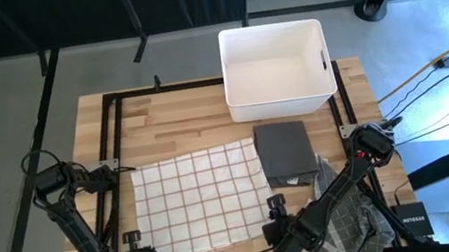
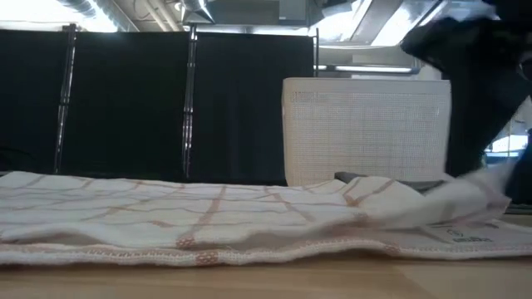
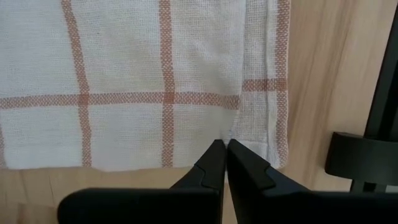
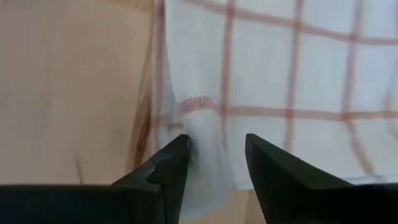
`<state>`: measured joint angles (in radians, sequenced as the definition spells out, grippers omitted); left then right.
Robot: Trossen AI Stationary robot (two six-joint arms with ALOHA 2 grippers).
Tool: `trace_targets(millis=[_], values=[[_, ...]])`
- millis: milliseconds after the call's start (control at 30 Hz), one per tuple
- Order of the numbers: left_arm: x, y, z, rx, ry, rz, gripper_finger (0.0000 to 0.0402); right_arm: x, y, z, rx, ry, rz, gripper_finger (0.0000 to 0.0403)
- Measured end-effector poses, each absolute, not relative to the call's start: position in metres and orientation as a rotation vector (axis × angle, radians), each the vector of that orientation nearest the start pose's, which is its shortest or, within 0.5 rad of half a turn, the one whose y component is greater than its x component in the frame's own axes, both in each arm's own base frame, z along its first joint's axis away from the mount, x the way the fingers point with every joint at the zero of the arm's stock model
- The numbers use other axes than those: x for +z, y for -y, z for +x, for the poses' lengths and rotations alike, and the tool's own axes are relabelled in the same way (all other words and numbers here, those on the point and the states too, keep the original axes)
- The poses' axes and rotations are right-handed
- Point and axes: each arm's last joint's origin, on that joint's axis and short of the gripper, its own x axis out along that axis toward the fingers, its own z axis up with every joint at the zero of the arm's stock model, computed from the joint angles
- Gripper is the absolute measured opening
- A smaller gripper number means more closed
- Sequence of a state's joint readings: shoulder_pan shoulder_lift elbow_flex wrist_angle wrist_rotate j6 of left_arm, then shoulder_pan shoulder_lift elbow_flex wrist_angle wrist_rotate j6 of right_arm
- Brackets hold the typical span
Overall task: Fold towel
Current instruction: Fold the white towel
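The checked towel (image 1: 201, 199) lies spread flat on the wooden table (image 1: 195, 112), its centre toward 7 o'clock from the white bin (image 1: 275, 67). The left gripper (image 3: 221, 157) sits at the towel's 7 o'clock corner, fingers pressed together on the hem — pinching the cloth edge. The right gripper (image 4: 216, 155) is at the 5 o'clock corner, fingers parted astride a raised fold, not closed on it. A dark folded cloth (image 1: 284, 151) lies at the towel's 2 o'clock.
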<state>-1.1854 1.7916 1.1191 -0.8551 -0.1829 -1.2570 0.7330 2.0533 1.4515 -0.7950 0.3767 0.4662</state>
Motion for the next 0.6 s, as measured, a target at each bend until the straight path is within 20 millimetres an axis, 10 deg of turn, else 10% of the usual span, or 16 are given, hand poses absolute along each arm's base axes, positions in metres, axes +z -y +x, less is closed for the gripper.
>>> trace_targets(millis=[333,600], values=[[0.16,0.286,0.122,0.082,-1.377,-0.048,0.0008,0.151,-0.255,0.298,-0.009,-1.213,-0.309,0.0016],[0.194,0.287,0.125,0.138,-1.292,-0.148,0.0008,0.162,-0.246,0.294,-0.126,-1.174,-0.347,0.0009]])
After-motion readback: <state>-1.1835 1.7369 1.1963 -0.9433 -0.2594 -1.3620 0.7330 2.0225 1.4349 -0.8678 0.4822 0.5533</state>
